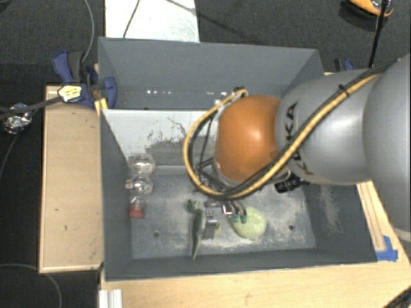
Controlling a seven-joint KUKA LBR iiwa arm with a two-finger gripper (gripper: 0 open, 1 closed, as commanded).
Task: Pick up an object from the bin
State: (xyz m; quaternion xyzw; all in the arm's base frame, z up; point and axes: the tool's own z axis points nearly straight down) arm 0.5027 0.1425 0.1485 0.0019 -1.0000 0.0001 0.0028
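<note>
Orange wrist cover [247, 136] w/ yellow-black cable [188, 154] looped round it sits closest to my cam, hiding most of gripper [226, 208]; I can't tell if it's spread or closed. Gripper tip is low, front-centre of bin [119, 172], just beside pale green fuzzy lump [252, 224]. Dark green stem-like piece [195, 235] lies left of that. Clear bulb-shaped thing [139, 182] w/ red end is well apart, near left wall.
</note>
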